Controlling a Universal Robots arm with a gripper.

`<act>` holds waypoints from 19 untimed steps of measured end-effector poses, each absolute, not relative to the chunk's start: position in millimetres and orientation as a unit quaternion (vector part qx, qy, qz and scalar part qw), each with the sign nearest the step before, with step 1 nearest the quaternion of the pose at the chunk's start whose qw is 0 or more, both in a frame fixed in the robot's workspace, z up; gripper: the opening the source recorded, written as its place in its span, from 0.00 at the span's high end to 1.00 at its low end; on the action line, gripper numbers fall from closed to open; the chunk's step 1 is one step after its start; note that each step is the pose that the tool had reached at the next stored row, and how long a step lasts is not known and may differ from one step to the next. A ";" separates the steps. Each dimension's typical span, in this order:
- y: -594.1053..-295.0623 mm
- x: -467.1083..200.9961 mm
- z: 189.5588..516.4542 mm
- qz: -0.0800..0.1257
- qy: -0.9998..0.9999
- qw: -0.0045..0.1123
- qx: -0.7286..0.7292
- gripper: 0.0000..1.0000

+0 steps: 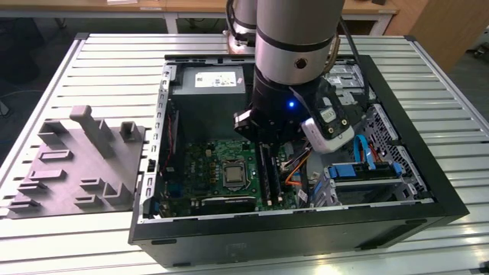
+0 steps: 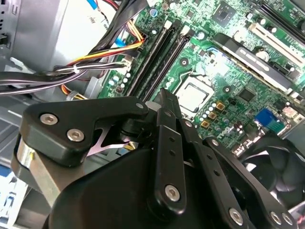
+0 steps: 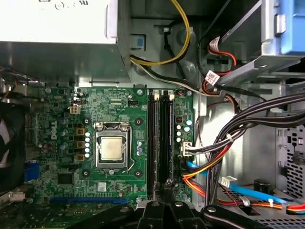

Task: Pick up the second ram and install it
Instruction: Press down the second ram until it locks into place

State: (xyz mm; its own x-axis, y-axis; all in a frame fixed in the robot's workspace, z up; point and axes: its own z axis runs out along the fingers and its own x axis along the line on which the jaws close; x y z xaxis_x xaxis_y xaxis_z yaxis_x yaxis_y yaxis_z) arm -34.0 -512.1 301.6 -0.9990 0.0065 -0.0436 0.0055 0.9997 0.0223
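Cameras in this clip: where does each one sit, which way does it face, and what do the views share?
Exterior view: off the arm, raised, looking down at the open computer case on a slatted table; the arm reaches into the case.
First wrist view: on the arm, facing down onto the motherboard, processor socket and RAM slots; the gripper shows at the edge.
Second wrist view: on the arm, looking obliquely past the gripper linkage to the board.
All three share the socket and slots.

Silver-grey arm [image 1: 296, 34], black end effector [image 2: 164, 107], blue LED [image 1: 290, 104]
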 end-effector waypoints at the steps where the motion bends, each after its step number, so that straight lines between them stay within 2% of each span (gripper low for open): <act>1: -512.5 -34.0 299.8 0.011 1.000 0.022 0.003 0.90; 7: -514.7 -34.0 289.9 0.011 1.000 0.022 0.001 0.90; 11: -514.6 -34.0 301.8 0.011 1.000 0.022 0.001 0.90; 19: -514.7 -34.0 302.6 0.011 1.000 0.022 0.001 0.90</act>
State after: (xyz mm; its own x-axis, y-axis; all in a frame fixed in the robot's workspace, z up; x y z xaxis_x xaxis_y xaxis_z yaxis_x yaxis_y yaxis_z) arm -34.0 -514.7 302.6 -0.9991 0.0022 -0.0431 0.0012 0.9997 0.0224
